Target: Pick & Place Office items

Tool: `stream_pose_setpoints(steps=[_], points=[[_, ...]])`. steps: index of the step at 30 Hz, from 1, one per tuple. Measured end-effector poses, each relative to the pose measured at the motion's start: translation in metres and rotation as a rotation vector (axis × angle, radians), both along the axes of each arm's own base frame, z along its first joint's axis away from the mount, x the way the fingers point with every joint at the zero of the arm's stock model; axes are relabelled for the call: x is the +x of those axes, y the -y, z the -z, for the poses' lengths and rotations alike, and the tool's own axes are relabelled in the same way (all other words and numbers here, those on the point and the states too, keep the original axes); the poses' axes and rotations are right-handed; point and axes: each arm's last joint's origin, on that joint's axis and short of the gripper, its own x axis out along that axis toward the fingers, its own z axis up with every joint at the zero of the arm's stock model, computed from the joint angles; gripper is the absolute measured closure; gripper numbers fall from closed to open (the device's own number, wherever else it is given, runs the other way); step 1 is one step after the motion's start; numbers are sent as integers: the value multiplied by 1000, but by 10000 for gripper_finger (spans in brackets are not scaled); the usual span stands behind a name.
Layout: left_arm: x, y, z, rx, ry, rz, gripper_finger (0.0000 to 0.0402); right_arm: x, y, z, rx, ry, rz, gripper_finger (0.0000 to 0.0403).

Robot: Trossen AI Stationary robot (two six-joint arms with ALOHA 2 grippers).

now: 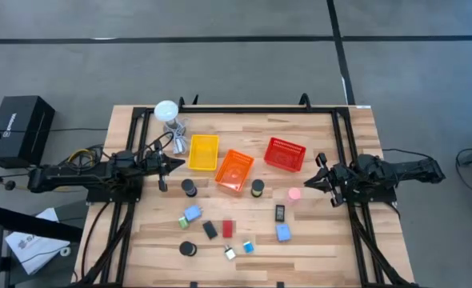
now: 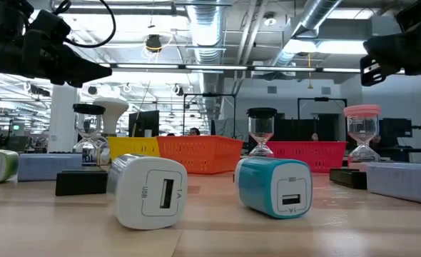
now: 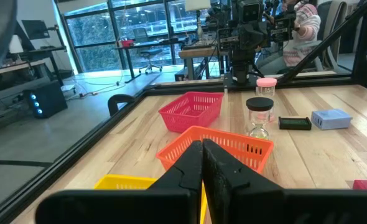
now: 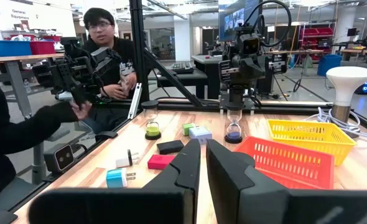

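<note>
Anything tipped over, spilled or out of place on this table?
Only small things: the white USB charger and teal USB charger lie tipped on their sides. The hourglasses stand upright, and the three baskets look empty. Nothing spilled or damaged.

The right gripper [image 4: 202,163] hangs nearly shut above the tabletop [image 4: 171,127]. Ahead lie an orange basket [image 4: 289,163], a yellow basket [image 4: 308,137], 3 hourglasses, 2 chargers and a red block [image 4: 161,162].
</note>
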Motion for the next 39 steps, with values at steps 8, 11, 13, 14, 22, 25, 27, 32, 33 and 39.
stream_pose_setpoints(steps=[8, 11, 13, 14, 22, 25, 27, 32, 33, 39], points=[[0, 0, 0, 6, -1, 0, 400, 0, 0, 0, 0, 0, 0, 381], [0, 0, 0, 6, -1, 0, 400, 0, 0, -1, 2, 14, 0, 381], [0, 0, -1, 6, 4, 0, 400, 0, 0, -2, 2, 17, 0, 381], [0, 0, -1, 7, 11, 0, 400, 0, 0, -2, 2, 18, 0, 381], [0, 0, -3, -242, 87, -4, 400, 0, 0, -2, -20, 29, 5, 381], [0, 0, -5, -273, 113, -3, 400, 0, 1, -5, -109, 74, 43, 381], [0, 0, -4, -275, 113, -3, 400, 0, 3, -7, -163, 107, 101, 381], [0, 0, -5, -323, 131, -2, 400, -1, 9, -13, -175, 149, 324, 381], [0, 0, -5, -324, 131, -2, 400, -1, 10, -14, -158, 153, 362, 381], [0, 1, -15, -288, 215, 56, 394, -4, 14, -23, -104, 225, 504, 381]])
